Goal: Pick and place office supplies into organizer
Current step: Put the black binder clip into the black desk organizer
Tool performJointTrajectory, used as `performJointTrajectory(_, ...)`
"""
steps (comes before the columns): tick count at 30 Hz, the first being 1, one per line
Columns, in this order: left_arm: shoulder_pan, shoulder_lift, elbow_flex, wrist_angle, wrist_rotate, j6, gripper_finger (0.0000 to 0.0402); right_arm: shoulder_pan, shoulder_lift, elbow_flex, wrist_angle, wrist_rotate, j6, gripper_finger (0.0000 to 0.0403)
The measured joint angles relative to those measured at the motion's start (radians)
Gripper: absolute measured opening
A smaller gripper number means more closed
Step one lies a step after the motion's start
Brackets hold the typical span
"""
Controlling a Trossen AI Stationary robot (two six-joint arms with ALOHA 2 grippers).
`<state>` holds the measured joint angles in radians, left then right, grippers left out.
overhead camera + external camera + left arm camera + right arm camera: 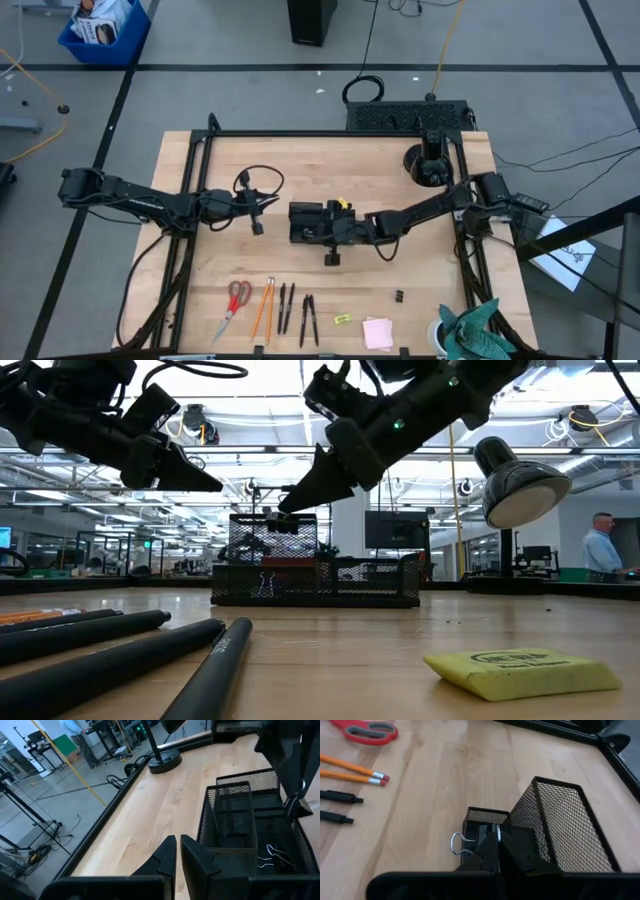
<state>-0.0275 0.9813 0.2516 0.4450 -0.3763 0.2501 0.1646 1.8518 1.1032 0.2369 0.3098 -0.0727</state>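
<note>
The black mesh organizer (308, 222) (315, 580) (560, 825) stands mid-table. One binder clip (461, 843) (270, 856) lies on the floor of a low compartment. My right gripper (312, 228) (285, 502) (498, 845) hovers shut over the organizer, slanting down, with a binder clip between its fingers. My left gripper (276, 207) (177, 855) waits shut just left of the organizer. Along the near edge lie red scissors (236, 300), orange pencils (264, 308), black pens (297, 312), small binder clips (399, 296), a yellow piece (343, 318) and a pink pad (377, 332).
A round black stand base (428, 165) sits at the far right, and its lamp head (520, 485) hangs over the table. A teal plant stands at the near right corner. Bare wood shows between the organizer and the row of supplies.
</note>
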Motion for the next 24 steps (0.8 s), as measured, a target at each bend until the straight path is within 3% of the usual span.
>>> performJointTrajectory(7, 0.000, 0.000, 0.000, 0.001, 0.000, 0.000, 0.0033, -0.022, 0.058, -0.002, -0.001, 0.029, 0.040, 0.0000)
performJointTrajectory(24, 0.000, 0.000, 0.000, 0.001, -0.001, 0.000, 0.0033, -0.031, 0.057, -0.003, -0.031, 0.027, 0.035, 0.0000)
